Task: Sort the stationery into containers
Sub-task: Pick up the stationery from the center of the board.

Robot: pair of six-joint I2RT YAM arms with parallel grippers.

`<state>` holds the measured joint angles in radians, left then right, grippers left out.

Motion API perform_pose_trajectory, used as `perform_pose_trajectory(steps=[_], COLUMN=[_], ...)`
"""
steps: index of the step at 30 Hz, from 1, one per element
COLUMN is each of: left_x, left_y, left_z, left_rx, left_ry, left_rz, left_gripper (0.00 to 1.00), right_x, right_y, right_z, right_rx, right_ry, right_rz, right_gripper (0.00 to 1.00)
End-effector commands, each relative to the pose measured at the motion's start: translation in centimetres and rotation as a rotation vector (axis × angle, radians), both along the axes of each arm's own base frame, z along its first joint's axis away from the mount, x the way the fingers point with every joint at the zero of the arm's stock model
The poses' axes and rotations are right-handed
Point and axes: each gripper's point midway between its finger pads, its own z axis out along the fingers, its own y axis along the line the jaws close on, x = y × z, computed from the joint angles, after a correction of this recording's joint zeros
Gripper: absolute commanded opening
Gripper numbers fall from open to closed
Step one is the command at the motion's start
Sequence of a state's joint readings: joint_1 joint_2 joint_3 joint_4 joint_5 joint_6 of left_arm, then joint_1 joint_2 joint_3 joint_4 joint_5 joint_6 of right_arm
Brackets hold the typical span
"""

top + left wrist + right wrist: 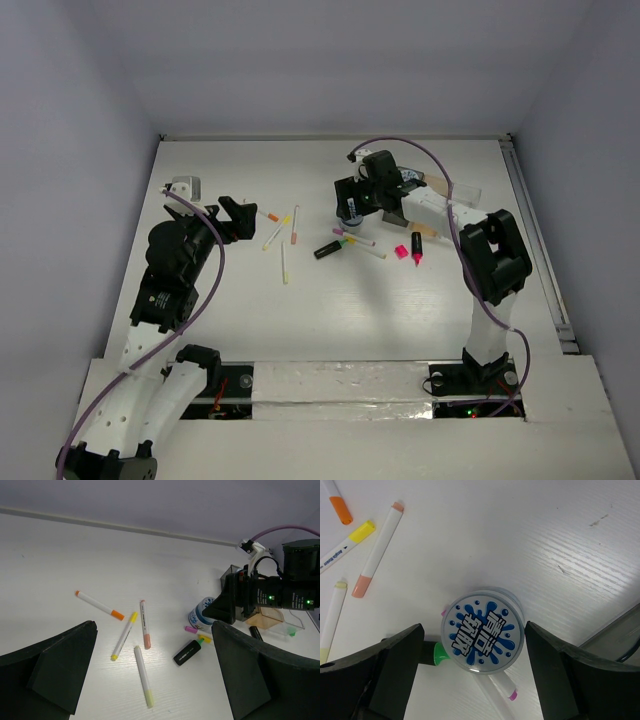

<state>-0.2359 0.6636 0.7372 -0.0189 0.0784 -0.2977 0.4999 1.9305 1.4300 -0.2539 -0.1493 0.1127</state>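
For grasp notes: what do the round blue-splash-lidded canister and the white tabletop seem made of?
Round blue-splash-lidded canister: probably plastic, glossy, its pale rim showing a sheen. White tabletop: likely painted or laminated wood, matt, with fine grain lines.

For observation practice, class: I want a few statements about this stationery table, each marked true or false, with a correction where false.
1. The right end effector stands open around the round canister. True.
2. The left end effector holds the orange-ended pen. False: it is open and empty, and the pen lies on the table.
3. The canister's lid is plain red. False: it is pale with a blue splash pattern.
4. A black highlighter with a green tip lies on the table near the canister. True.
5. All the pens are in the clear tray. False: several lie loose on the table.
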Motion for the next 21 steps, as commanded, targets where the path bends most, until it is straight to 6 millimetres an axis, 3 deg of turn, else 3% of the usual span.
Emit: perform_pose_trajectory(steps=[1,15,17,21], left_x=[-0.2,0.0,0.0,0.0], left_y=[-0.4,-0.5,-0.5,-0.5], left_z=[2.3,2.2,2.3,2.3], left_rx=[-0.025,-0.025,-0.026,-0.026], left_ry=[-0.076,-0.070,-0.073,-0.073], left_rz=[-0.020,-0.021,-0.021,-0.021], left_gripper=[0.99,0.99,0.99,0.99], right_x=[0.4,0.9,0.9,1.2], right_y=[0.8,0.1,0.0,0.1], right_z=[1.8,0.3,0.2,0.6], right_rx=[0.011,-0.110,-0.119,-0.116], right_ry=[-0.052,-0.064,-0.063,-0.073], right_rz=[0.006,-0.023,-0.027,-0.025], right_gripper=[0.87,0.81,0.70,0.61])
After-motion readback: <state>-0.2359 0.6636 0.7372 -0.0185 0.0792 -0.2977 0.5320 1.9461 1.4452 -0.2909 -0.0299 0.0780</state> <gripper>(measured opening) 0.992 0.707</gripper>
